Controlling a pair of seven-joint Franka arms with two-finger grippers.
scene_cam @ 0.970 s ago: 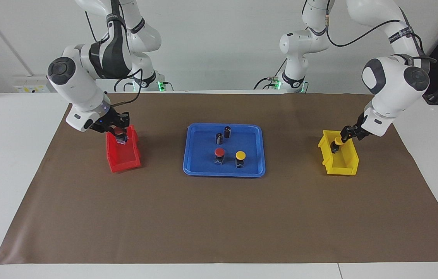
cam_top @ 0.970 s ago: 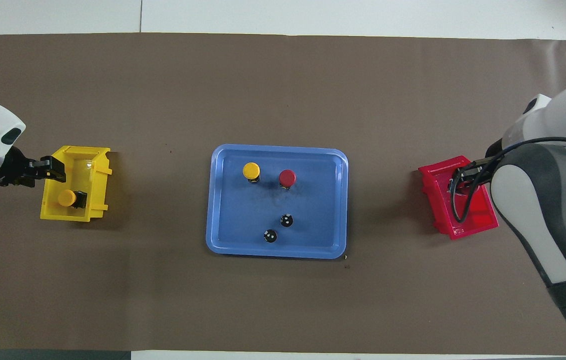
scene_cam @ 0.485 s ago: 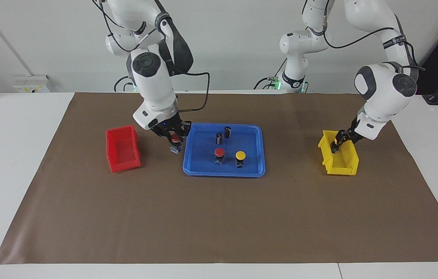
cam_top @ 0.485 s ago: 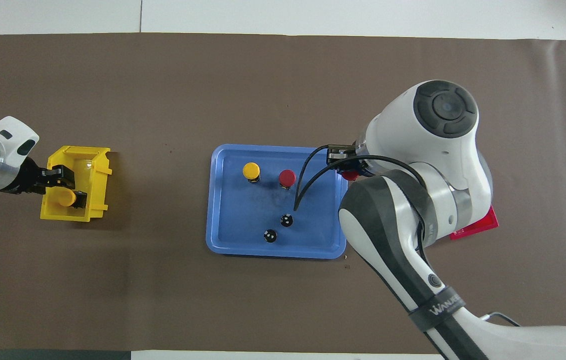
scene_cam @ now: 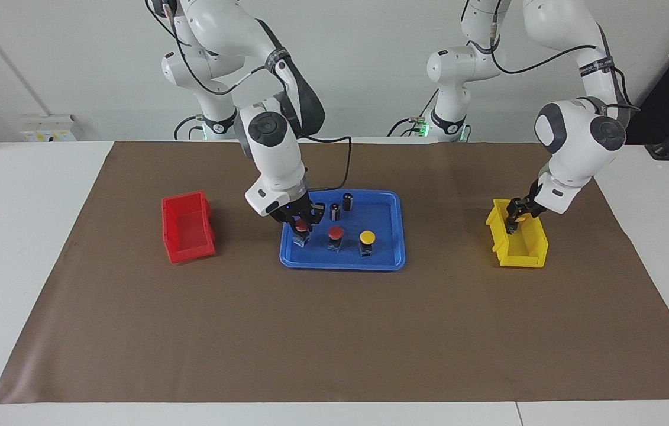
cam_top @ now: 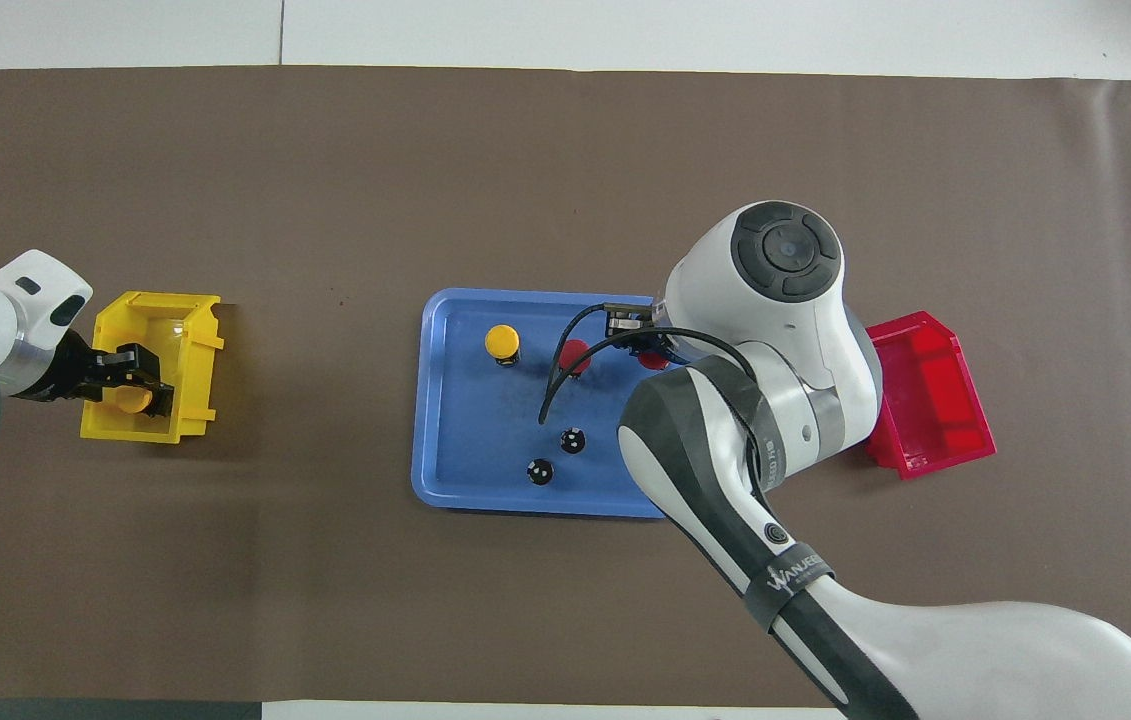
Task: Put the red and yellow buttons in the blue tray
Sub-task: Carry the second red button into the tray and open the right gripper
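Note:
My right gripper (scene_cam: 300, 223) is shut on a red button (scene_cam: 300, 227) and holds it low over the blue tray (scene_cam: 340, 265), at the tray's end toward the right arm. In the overhead view the arm hides most of this button (cam_top: 652, 358). A second red button (scene_cam: 335, 232) and a yellow button (scene_cam: 367, 237) stand in the tray (cam_top: 445, 490). My left gripper (scene_cam: 514, 220) is down in the yellow bin (scene_cam: 520, 251), right at another yellow button (cam_top: 132, 400).
Two capless dark cylinders (scene_cam: 335, 211) (scene_cam: 347, 201) stand in the tray, nearer to the robots than the buttons. The red bin (scene_cam: 187, 234) sits on the brown mat toward the right arm's end. The yellow bin sits toward the left arm's end.
My right gripper lifted the red button out of the red bin and carried it to over the blue tray. My left gripper moved down into the yellow bin onto the yellow button.

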